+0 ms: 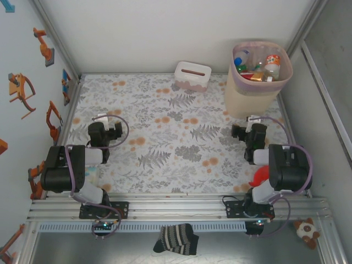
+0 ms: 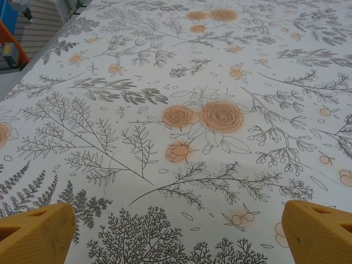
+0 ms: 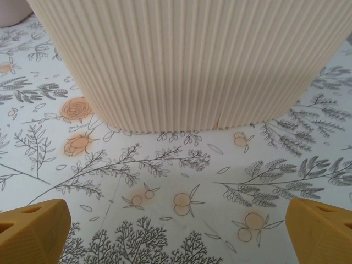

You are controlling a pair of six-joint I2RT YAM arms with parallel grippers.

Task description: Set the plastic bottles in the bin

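the bin [image 1: 250,104] stands at the far right corner of the table [image 1: 165,148], a tall beige ribbed wastebasket with a pink liner folded over its rim. the plastic bottles [image 1: 263,67] lie heaped inside it, mostly clear, with a blue cap, a white cap and red and orange labels showing just under the rim. the white tissue box [image 1: 192,76] sits at the far edge of the flowered cloth, left of the bin and apart from it. the left gripper [image 1: 102,119] is low over the left side of the table, well apart from the bin; in the left wrist view its yellow fingertips [image 2: 36,234] sit at the two bottom corners, spread wide, with bare printed cloth between them and nothing held. the right gripper [image 1: 254,120] is near the foot of the bin and points toward it; in the right wrist view its fingertips [image 3: 33,231] are likewise spread wide and empty, and the bin's ribbed wall rises just ahead, its base resting on the cloth. a red thing [image 1: 258,177] peeks out beside the right arm, too hidden to tell what it is. a striped sock [image 1: 176,239] and a small plush toy [image 1: 305,230] lie in front of the rail, off the cloth
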